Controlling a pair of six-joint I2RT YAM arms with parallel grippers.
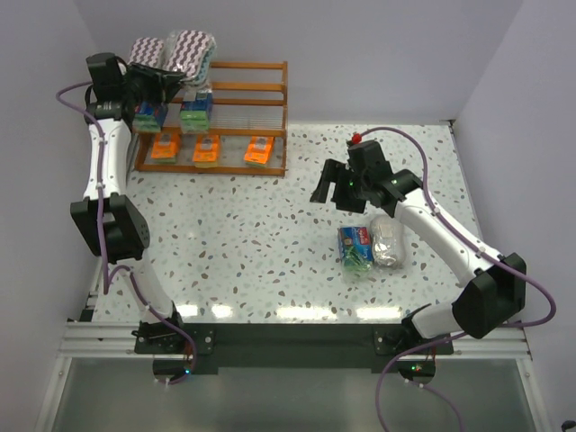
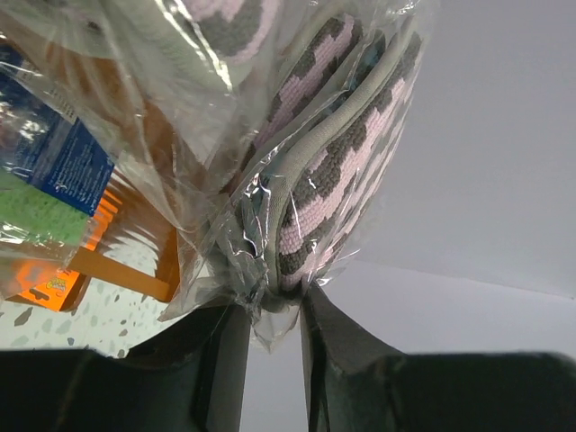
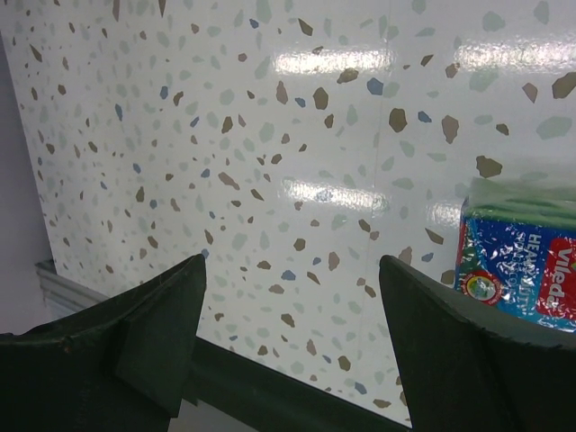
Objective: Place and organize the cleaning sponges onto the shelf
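Two purple-white zigzag sponges point(image 1: 191, 47) lie on the top tier of the wooden shelf point(image 1: 261, 94). Below them are two blue-and-green blocks point(image 1: 195, 110), and three orange packs point(image 1: 207, 150) lie in a row on the bottom tier. My left gripper point(image 1: 175, 79) is at the shelf's top left. In the left wrist view its jaws point(image 2: 268, 310) are slightly parted, with the end of a zigzag sponge point(image 2: 333, 180) and its clear wrap between the tips. My right gripper point(image 1: 328, 184) hangs open and empty over the table. A blue-green block point(image 1: 356, 246) and a grey-white pad point(image 1: 388, 241) lie near it.
The right wrist view shows the speckled table and the blue-green block point(image 3: 517, 261) just right of the right gripper point(image 3: 292, 288). White walls stand close behind and left of the shelf. The right half of the upper tiers holds nothing.
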